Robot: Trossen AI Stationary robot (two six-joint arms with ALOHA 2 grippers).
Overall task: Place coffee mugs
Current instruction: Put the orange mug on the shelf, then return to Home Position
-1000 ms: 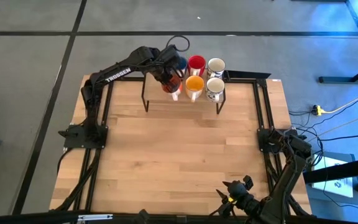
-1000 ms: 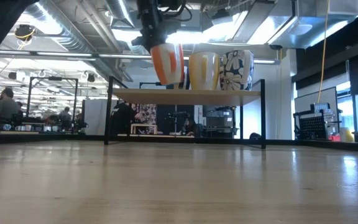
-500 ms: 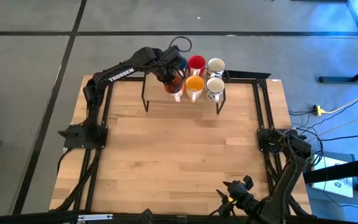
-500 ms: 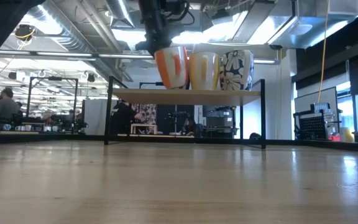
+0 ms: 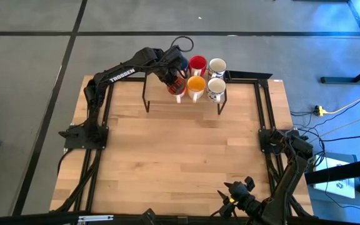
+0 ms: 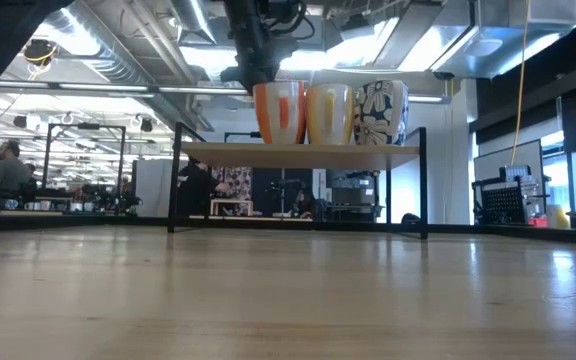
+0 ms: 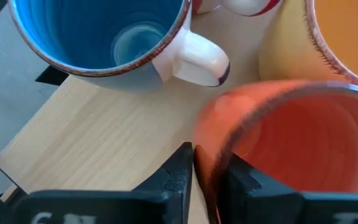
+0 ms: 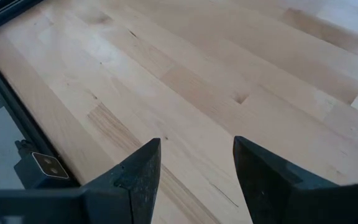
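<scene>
the left gripper (image 7: 205, 177) is starting to open at the rim of the orange mug (image 7: 284, 143), one finger inside and one outside the wall. the mug stands upright on the raised shelf (image 6: 298, 151) at the far side of the table (image 5: 180, 150), just beside the yellow-orange mug (image 6: 328, 113) (the two look to be touching). the blue mug (image 7: 104, 31) is near, behind the orange one, with the red mug (image 5: 197, 63) next to it. two white mugs (image 5: 216, 89) stand at the shelf's right end. the right gripper (image 8: 191, 168) rests open, holding nothing, over the near right corner of the table.
</scene>
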